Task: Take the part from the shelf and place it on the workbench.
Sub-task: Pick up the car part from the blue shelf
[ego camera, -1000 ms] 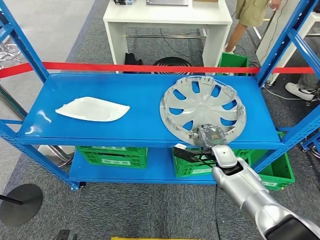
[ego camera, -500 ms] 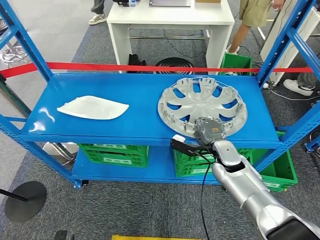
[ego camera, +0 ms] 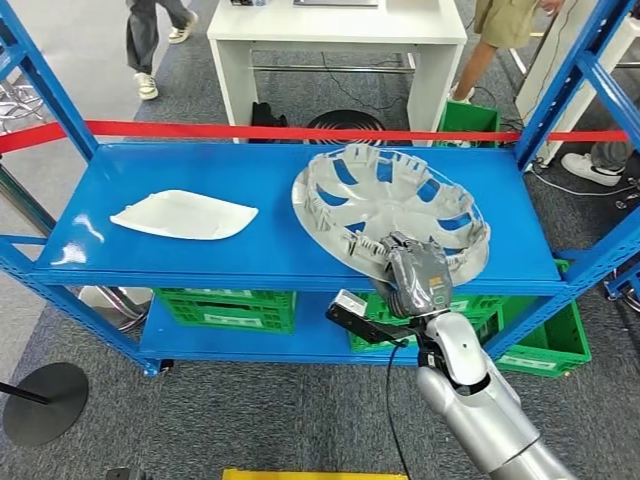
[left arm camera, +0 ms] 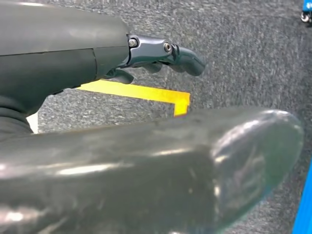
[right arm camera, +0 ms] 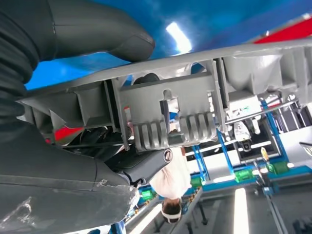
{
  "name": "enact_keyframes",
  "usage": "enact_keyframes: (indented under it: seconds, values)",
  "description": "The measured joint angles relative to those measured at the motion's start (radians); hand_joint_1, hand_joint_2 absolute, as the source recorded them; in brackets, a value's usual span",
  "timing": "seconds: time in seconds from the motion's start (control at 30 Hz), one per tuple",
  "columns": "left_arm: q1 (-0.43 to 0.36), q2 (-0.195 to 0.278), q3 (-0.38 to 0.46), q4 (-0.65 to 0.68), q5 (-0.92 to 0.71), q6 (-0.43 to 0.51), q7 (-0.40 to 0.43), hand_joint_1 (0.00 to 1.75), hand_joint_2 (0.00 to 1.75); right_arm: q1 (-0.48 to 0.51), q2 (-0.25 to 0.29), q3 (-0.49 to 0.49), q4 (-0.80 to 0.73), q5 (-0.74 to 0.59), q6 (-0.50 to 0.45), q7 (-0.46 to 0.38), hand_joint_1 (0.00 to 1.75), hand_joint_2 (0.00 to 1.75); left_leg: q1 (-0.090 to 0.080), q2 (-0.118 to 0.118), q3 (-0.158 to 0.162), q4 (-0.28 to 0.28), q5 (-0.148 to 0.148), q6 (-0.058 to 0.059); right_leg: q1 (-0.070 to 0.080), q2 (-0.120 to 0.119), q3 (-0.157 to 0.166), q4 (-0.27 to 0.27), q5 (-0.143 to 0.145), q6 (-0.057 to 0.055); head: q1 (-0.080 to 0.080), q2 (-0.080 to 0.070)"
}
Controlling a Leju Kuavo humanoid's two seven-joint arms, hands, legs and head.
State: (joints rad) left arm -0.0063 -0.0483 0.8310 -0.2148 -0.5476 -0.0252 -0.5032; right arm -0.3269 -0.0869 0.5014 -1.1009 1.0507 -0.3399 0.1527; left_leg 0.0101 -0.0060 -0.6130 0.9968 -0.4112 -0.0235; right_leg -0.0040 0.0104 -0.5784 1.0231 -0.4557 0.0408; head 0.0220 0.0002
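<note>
One grey wheel cover (ego camera: 389,205) gripped at near rim by right hand (ego camera: 417,277), fingers clamped, tilted above blue shelf (ego camera: 226,255). Left hand (left arm camera: 110,58) empty, fingers loosely extended.

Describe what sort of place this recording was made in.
Probably a workshop or factory-style demo area. A blue steel shelf rack holds a grey wheel cover, gripped at its rim by the right hand, and a white panel. Green crates sit below, and red barrier tape runs behind.

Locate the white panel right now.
Head view: the white panel lies flat on the left half of the blue shelf, left of the wheel cover.
</note>
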Motion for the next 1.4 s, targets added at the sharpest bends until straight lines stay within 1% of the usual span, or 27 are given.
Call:
enact_keyframes:
  seconds: [0.03,0.07,0.1,0.17,0.2,0.23,0.27,0.3,0.33,0.37,0.4,0.43,0.47,0.5,0.53,0.6,0.7,0.83,0.9,0.97,1.17,1.3,1.4]
  values:
    - [0.0,-0.001,0.002,0.0,-0.002,0.005,-0.003,0.0,0.0,0.009,-0.001,-0.003,-0.016,-0.001,-0.003,-0.002,1.75,1.75,0.001,0.0,0.001,-0.001,0.0,0.007,-0.001,-0.001,-0.004,0.009,-0.009,0.006,0.001,0.0]
    - [0.0,-0.001,0.003,0.0,-0.005,0.011,-0.006,0.0,0.0,0.019,-0.002,-0.007,-0.031,-0.002,-0.01,-0.006,1.75,1.75,0.003,0.0,0.002,-0.003,0.0,0.013,-0.002,-0.001,-0.017,0.037,-0.027,0.01,0.003,0.0]
    - [0.0,-0.001,0.003,0.0,-0.008,0.019,-0.009,0.0,0.0,0.033,-0.004,-0.012,-0.048,-0.005,-0.02,-0.011,1.75,1.75,0.004,0.0,0.002,-0.004,0.0,0.018,-0.002,-0.002,-0.041,0.089,-0.055,0.014,0.005,0.0]
    - [0.001,-0.001,0.006,0.0,-0.013,0.032,-0.011,0.0,0.0,0.067,-0.007,-0.025,-0.083,-0.011,-0.048,-0.021,1.75,1.75,0.003,-0.002,0.003,-0.003,-0.002,0.023,-0.002,-0.002,-0.111,0.23,-0.116,0.018,0.008,0.0]
    - [0.002,-0.001,0.008,0.0,-0.015,0.036,-0.01,0.0,0.0,0.085,-0.008,-0.031,-0.101,-0.013,-0.059,-0.025,1.75,1.75,0.002,-0.003,0.004,-0.003,-0.004,0.024,-0.002,-0.002,-0.14,0.28,-0.128,0.018,0.007,0.0]
    - [0.003,-0.001,0.009,0.0,-0.016,0.038,-0.01,0.0,0.0,0.101,-0.01,-0.036,-0.116,-0.015,-0.065,-0.028,1.75,1.75,0.002,-0.004,0.006,-0.003,-0.006,0.024,-0.002,-0.002,-0.151,0.294,-0.12,0.018,0.008,0.0]
    - [0.004,-0.002,0.01,0.0,-0.018,0.038,-0.009,0.0,0.0,0.114,-0.012,-0.042,-0.13,-0.017,-0.068,-0.03,1.75,1.75,0.002,-0.004,0.01,-0.002,-0.008,0.024,-0.003,-0.002,-0.143,0.266,-0.091,0.017,0.008,0.0]
    - [0.003,-0.002,0.011,0.0,-0.019,0.04,-0.009,0.0,0.0,0.125,-0.014,-0.047,-0.142,-0.019,-0.069,-0.031,1.75,1.75,0.003,-0.005,0.014,-0.001,-0.011,0.022,-0.004,-0.003,-0.116,0.203,-0.051,0.019,0.008,0.0]
    - [0.003,-0.001,0.011,0.0,-0.021,0.042,-0.009,0.0,0.0,0.134,-0.016,-0.052,-0.153,-0.023,-0.07,-0.033,1.75,1.75,0.0,-0.006,0.018,0.001,-0.016,0.019,-0.008,-0.003,-0.084,0.131,-0.016,0.027,0.008,0.0]
    - [0.003,0.001,0.012,-0.001,-0.025,0.047,-0.008,0.0,0.0,0.144,-0.017,-0.058,-0.165,-0.029,-0.072,-0.037,1.75,1.75,-0.003,-0.008,0.018,0.007,-0.021,0.019,-0.013,0.0,-0.055,0.07,0.009,0.034,0.011,0.0]
    - [0.002,0.004,0.013,-0.001,-0.03,0.052,-0.007,0.0,0.0,0.156,-0.018,-0.064,-0.177,-0.038,-0.076,-0.044,1.75,1.75,-0.008,-0.009,0.017,0.012,-0.023,0.02,-0.018,0.002,-0.037,0.032,0.019,0.033,0.011,0.0]
    - [0.003,0.006,0.014,-0.002,-0.034,0.058,-0.008,0.0,0.0,0.169,-0.018,-0.07,-0.191,-0.051,-0.079,-0.054,1.75,1.75,-0.014,-0.01,0.014,0.015,-0.024,0.022,-0.021,0.005,-0.032,0.018,0.019,0.032,0.009,0.0]
    - [0.003,0.007,0.015,-0.002,-0.039,0.064,-0.012,0.0,0.0,0.183,-0.019,-0.076,-0.207,-0.072,-0.081,-0.067,1.75,1.75,-0.016,-0.011,0.012,0.016,-0.023,0.024,-0.021,0.008,-0.032,0.017,0.019,0.024,0.007,0.0]
    - [0.004,0.008,0.016,-0.002,-0.042,0.07,-0.019,0.0,0.0,0.196,-0.02,-0.083,-0.223,-0.1,-0.078,-0.083,1.75,1.75,-0.017,-0.011,0.012,0.012,-0.021,0.023,-0.02,0.009,-0.034,0.018,0.018,0.017,0.002,0.0]
    - [0.005,0.007,0.016,-0.002,-0.045,0.074,-0.027,0.0,0.0,0.209,-0.021,-0.089,-0.239,-0.141,-0.071,-0.105,1.75,1.75,-0.016,-0.011,0.013,0.009,-0.019,0.021,-0.018,0.009,-0.035,0.018,0.019,0.018,0.001,0.0]
    - [0.004,0.007,0.02,-0.002,-0.05,0.077,-0.039,0.0,0.0,0.234,-0.026,-0.101,-0.276,-0.254,-0.04,-0.165,1.75,1.75,-0.013,-0.011,0.013,0.004,-0.017,0.013,-0.015,0.01,-0.037,0.018,0.019,0.013,0.002,0.0]
    - [0.003,0.006,0.032,-0.002,-0.058,0.073,-0.042,0.0,0.0,0.271,-0.037,-0.108,-0.347,-0.454,0.028,-0.28,1.75,1.75,-0.01,-0.011,0.013,0.001,-0.016,0.002,-0.012,0.01,-0.038,0.019,0.018,0.008,0.002,0.0]
    - [0.003,0.007,0.05,-0.002,-0.068,0.054,-0.041,0.0,0.0,0.313,-0.057,-0.108,-0.459,-0.716,0.145,-0.446,1.75,1.75,-0.01,-0.011,0.012,0.0,-0.015,-0.001,-0.011,0.009,-0.038,0.019,0.018,0.005,0.002,0.0]
    - [0.002,0.007,0.06,-0.002,-0.071,0.042,-0.04,0.0,0.0,0.327,-0.067,-0.107,-0.523,-0.826,0.217,-0.51,1.75,1.75,-0.01,-0.011,0.013,0.0,-0.015,-0.002,-0.011,0.009,-0.038,0.019,0.018,0.004,0.002,0.0]
    - [0.001,0.007,0.071,-0.002,-0.07,0.031,-0.04,0.0,0.0,0.339,-0.075,-0.107,-0.58,-0.909,0.286,-0.556,1.75,1.75,-0.01,-0.011,0.013,0.0,-0.015,-0.002,-0.011,0.009,-0.037,0.018,0.018,0.004,0.002,0.0]
    - [-0.001,0.007,0.1,-0.002,-0.072,0.013,-0.034,0.0,0.0,0.362,-0.081,-0.106,-0.706,-1.082,0.455,-0.633,1.75,1.75,-0.01,-0.011,0.013,0.0,-0.015,-0.001,-0.011,0.009,-0.035,0.015,0.02,0.004,0.002,0.0]
    - [-0.003,0.007,0.116,-0.002,-0.08,0.008,-0.028,0.0,0.0,0.366,-0.081,-0.104,-0.762,-1.169,0.566,-0.653,1.75,1.75,-0.01,-0.011,0.013,0.0,-0.015,-0.002,-0.011,0.009,-0.035,0.015,0.022,0.005,0.002,0.0]
    - [-0.005,0.007,0.126,-0.002,-0.084,0.003,-0.028,0.0,0.0,0.366,-0.08,-0.098,-0.793,-1.195,0.618,-0.661,1.75,1.75,-0.01,-0.011,0.013,0.0,-0.014,-0.002,-0.011,0.009,-0.035,0.015,0.022,0.005,0.002,0.0]
